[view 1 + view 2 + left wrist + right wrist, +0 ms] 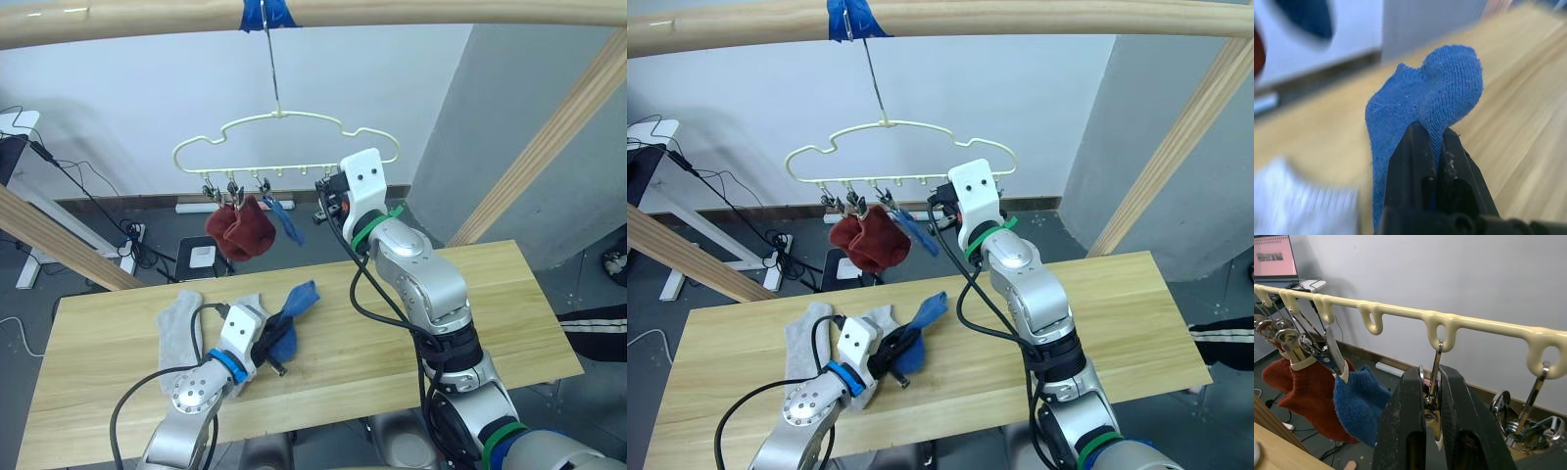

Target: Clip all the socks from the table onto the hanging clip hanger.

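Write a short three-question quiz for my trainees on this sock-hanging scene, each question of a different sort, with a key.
1. True or false: the left hand is shut on a blue sock.
2. How many socks already hang from the clip hanger?
A) one B) three C) five
3. Fill in: the right hand is closed on a metal ____ of the hanger.

Key:
1. True.
2. B: two red socks and one hanging blue sock.
3. clip.
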Available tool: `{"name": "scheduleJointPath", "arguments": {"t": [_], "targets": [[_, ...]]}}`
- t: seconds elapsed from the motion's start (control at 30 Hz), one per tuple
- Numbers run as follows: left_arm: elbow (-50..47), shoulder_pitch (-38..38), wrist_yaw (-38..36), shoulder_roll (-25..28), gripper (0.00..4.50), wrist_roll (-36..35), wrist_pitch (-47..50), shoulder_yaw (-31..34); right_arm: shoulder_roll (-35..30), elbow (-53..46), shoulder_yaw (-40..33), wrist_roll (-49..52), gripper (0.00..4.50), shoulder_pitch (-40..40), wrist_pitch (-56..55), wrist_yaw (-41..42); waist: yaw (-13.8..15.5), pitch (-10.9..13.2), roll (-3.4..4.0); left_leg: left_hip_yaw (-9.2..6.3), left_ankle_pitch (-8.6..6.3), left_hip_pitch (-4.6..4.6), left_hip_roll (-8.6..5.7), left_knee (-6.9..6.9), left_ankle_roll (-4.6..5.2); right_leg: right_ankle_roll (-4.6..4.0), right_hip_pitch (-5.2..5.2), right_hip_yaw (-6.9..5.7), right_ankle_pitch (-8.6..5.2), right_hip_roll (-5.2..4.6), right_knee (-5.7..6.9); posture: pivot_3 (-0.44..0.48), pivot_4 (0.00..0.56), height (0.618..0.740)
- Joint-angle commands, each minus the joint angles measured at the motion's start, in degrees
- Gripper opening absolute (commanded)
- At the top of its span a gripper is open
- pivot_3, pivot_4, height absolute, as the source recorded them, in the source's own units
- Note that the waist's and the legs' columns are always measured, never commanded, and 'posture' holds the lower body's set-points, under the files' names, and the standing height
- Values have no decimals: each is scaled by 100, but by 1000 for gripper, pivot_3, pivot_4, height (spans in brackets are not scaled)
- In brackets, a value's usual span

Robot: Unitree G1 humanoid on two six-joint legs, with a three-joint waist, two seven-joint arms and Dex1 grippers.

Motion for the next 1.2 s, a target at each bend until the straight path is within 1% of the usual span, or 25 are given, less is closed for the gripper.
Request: {"name": "scheduleJointPath", "arguments": {"t": [0.03, 0.17, 0.37, 0.9, 1.2], "targets": [[-252, -97, 14, -84, 0, -106, -489, 117, 69, -306, -35, 68, 83, 13, 21, 13, -1, 0, 0, 0, 0, 0, -1, 0, 0, 0, 0, 0, 0, 1, 0, -229, 228, 714], [-146, -302, 296, -204, 0, 145, -941, 198, 91, -322, -66, 105, 83, 7, 73, 19, -1, 0, 0, 0, 0, 0, -2, 0, 0, 0, 0, 0, 0, 2, 1, -230, 229, 714], [-53, -590, 497, -283, 0, 521, -1437, 43, 173, -356, -141, 180, 83, 14, 187, 26, -2, 0, 0, 0, 0, 0, -6, 0, 0, 0, 1, -1, 0, 4, 0, -230, 230, 714], [273, -1010, 798, -502, 0, 719, -1681, -13, 256, -395, -195, 378, 83, 18, 433, 16, -4, 0, 0, -1, 0, 0, -8, 1, 0, 0, 1, -3, 0, 6, 3, -228, 225, 714], [263, -1066, 907, -559, 0, 756, -1774, -20, 249, -433, -194, 365, 83, 30, 485, 0, -4, 0, 0, -2, 0, 0, -8, 1, 0, 0, 1, -3, 0, 7, 3, -230, 225, 714]]}}
